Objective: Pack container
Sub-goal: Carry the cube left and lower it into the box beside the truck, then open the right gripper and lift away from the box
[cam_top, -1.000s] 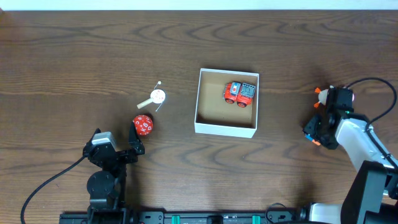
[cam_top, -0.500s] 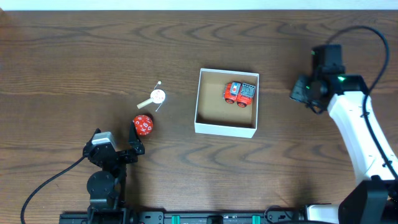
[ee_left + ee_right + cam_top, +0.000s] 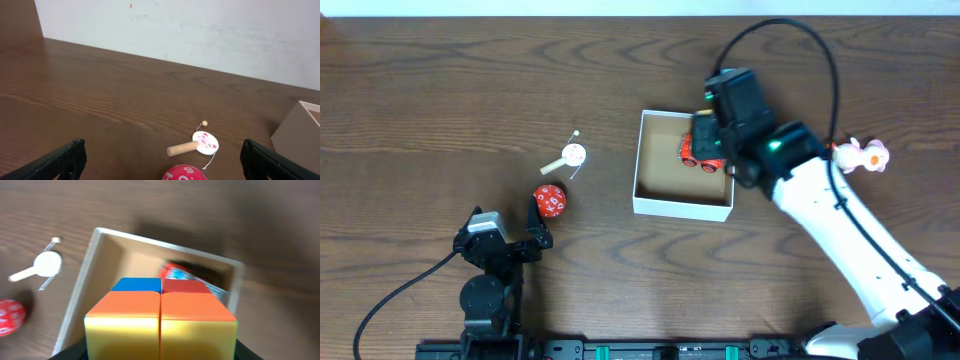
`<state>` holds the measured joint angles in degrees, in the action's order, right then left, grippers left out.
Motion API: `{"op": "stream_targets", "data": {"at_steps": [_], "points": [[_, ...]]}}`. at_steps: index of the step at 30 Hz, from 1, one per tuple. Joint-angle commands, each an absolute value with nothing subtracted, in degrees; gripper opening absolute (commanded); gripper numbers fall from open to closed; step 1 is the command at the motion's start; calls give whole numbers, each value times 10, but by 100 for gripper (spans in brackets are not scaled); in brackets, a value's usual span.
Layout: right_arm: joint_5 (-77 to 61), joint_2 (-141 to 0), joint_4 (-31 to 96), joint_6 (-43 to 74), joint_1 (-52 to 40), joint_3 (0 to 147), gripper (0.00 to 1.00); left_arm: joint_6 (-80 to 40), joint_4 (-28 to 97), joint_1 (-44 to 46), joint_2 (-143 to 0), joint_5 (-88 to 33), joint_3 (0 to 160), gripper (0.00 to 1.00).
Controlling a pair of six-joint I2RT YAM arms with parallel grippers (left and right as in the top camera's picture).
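The container [image 3: 682, 209] is a square shallow box, white outside and tan inside, at the table's middle. It also shows in the right wrist view [image 3: 80, 295] and the left wrist view [image 3: 300, 131]. A red toy car [image 3: 700, 150] lies in its back right corner, also seen in the right wrist view [image 3: 175, 272]. My right gripper [image 3: 723, 118] hovers over that corner, shut on a colour cube [image 3: 160, 315] with orange top and yellow front. My left gripper [image 3: 515, 232] is open and empty, raised at the front left [image 3: 162, 152].
A red numbered ball [image 3: 550, 200] lies just ahead of the left gripper [image 3: 182, 174]. A small pig-faced paddle drum [image 3: 572, 156] with a wooden handle lies beyond it [image 3: 200, 143]. A pink and white toy figure [image 3: 860, 153] lies on the right.
My right arm has swung from the table's right side leftward to above the container, carrying the cube. The pink and white figure now shows where the arm was. The left arm has not moved.
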<state>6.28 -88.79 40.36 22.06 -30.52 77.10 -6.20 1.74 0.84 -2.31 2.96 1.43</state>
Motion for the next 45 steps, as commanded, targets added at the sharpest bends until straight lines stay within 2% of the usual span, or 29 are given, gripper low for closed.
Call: {"op": "stream_targets", "data": {"at_steps": [1,31,34,36,38,40,42,45], "points": [[97,-904,382,219,-336,784,42,-63,39,6,-25,36,2,98],[96,-1127,249,274,-349,784,44,-63,39,6,-25,36,2,98],[96,-1127,242,274,-349,784,47,-63,39,6,-25,36,2,98],[96,-1127,240,274,-350,784,55,-63,39,6,-25,36,2,98],[96,-1127,239,274,-349,784,68,-63,39,6,-25,36,2,98],[96,-1127,236,274,-349,784,77,-63,39,6,-25,36,2,98],[96,-1127,236,274,-349,784,80,-63,39,6,-25,36,2,98],[96,-1127,235,274,-349,784,80,-63,39,6,-25,36,2,98]]}}
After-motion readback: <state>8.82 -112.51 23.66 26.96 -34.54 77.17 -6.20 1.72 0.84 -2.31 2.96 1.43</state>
